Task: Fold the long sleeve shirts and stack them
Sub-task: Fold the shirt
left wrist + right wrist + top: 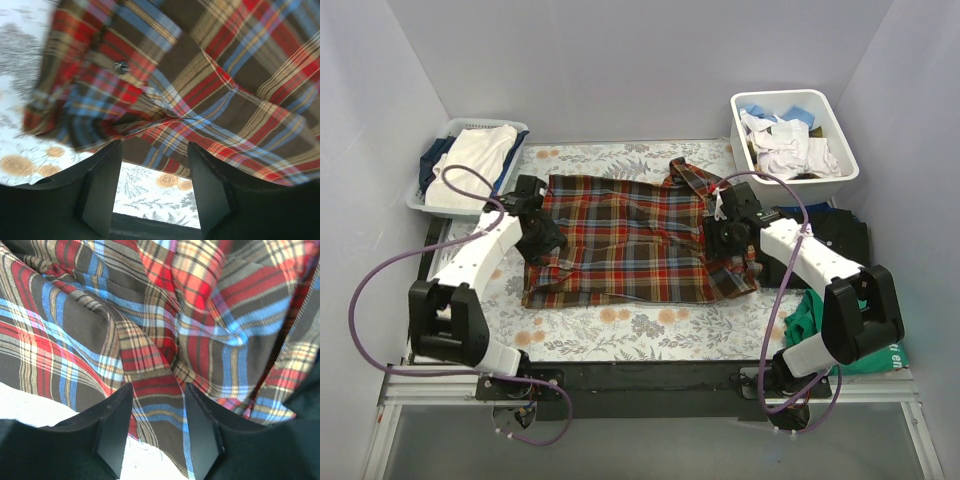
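One long sleeve shirt, a red, brown, blue and yellow plaid flannel [630, 240], lies spread on the floral table cover, its collar toward the far right. My left gripper [542, 238] hovers at its left edge. In the left wrist view that gripper [155, 152] is open, with only the shirt's hem [200, 75] and bare cover between its fingers. Over the bunched right edge is my right gripper [725, 238]. The right wrist view shows it [159, 390] open, a fold of plaid [150, 315] lying in the gap. A plain black folded garment [842, 235] lies at the right.
A slatted basket [430, 165] of pale clothes stands at the far left. At the far right is a white bin [840, 175] of white and blue laundry. A green garment [808, 315] lies beside the right arm's base. Floral cover [620, 325] shows along the near edge.
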Robot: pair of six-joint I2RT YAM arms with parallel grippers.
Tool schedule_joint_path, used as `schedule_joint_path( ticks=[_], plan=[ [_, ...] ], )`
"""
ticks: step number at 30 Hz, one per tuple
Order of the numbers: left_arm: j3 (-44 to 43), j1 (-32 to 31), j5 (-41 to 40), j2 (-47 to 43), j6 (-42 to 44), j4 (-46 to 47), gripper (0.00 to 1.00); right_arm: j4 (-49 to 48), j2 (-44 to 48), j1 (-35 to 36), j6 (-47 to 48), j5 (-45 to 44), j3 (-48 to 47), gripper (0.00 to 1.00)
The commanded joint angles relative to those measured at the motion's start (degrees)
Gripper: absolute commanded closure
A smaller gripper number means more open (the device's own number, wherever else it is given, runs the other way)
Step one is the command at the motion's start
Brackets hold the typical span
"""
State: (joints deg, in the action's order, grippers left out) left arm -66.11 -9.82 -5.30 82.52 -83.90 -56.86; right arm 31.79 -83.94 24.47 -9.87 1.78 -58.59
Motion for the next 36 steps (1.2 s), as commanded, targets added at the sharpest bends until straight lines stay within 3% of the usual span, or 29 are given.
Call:
schedule_joint_path(
  ticks=[1,7,13,20,24,29,33,36],
  plan=[
    [1.9,-5.5,3.2,6.9,3.2,5.3,0.45,2.7,-3.4,2.1,1.9,-1.4,-3.4,0.44],
    [3.2,-6.4,-0.8,16.2,2.9,4.3,0.43,4.2,-8.3,3.3,2.7,-3.0,-3.1,0.41],
    [8.6,-4.9,-2.4,19.4,-0.8,2.1,0.41,6.6,-13.6,5.1,2.8,-3.5,-3.1,0.41],
    [17.0,5.8,-0.4,14.7,-1.7,1.2,0.41,9.5,-15.7,6.2,2.1,1.5,-2.4,0.42],
    [17.4,9.7,-3.2,7.1,-1.3,-2.1,0.41,10.7,-14.8,7.8,2.0,4.6,-1.1,0.42],
    [16.3,16.1,-5.3,4.8,0.6,-5.0,0.41,11.7,-13.3,11.6,2.3,7.8,-0.1,0.42],
    [14.7,18.8,-7.9,4.3,2.1,-5.7,0.41,12.2,-10.9,16.7,1.0,6.3,-0.4,0.42],
    [11.8,21.4,-8.8,4.7,4.5,-5.6,0.41,11.8,-8.3,17.0,-1.5,0.4,-2.7,0.42]
  ],
)
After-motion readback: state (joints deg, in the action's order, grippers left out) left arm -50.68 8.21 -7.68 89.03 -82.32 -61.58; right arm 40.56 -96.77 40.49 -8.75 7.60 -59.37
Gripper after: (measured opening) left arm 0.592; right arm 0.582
